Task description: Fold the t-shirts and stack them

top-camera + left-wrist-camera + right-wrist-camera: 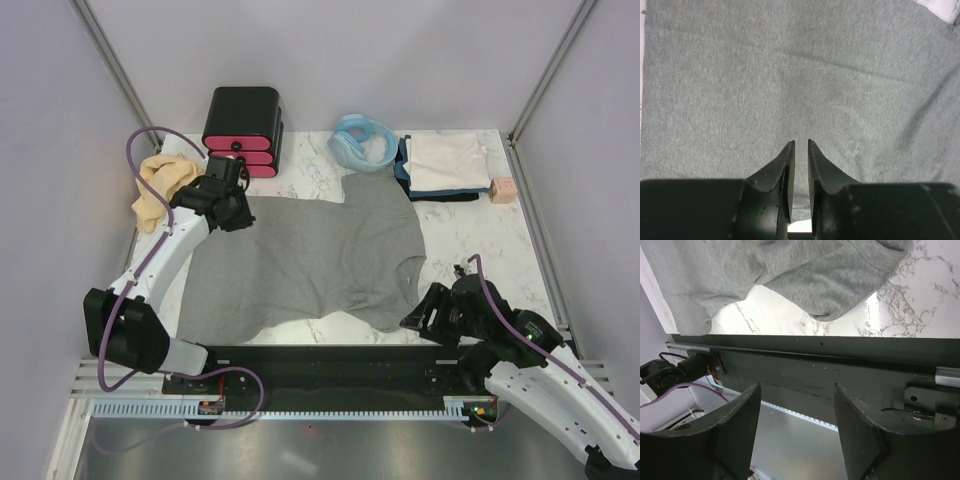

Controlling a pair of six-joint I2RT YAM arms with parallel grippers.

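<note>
Left wrist shows left gripper (pixel 801 141) narrow, empty, over grey t-shirt (pixel 790 75); right gripper (pixel 796 386) wide.

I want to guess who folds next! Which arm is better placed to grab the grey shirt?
Probably left: the left end effector hangs right over the grey shirt, while the right end effector sits open past its near edge.

- Pretty clearly a robotics lab test cell, not a home
- plain white panel walls (pixel 330 60) held in aluminium frame posts (pixel 105 55)
- left arm (pixel 165 260) and right arm (pixel 545 375) bolted to a black mounting rail (pixel 330 362) at the marble-look tabletop's (pixel 470 240) edge
- purple cable (pixel 133 150) looping around loose
</note>
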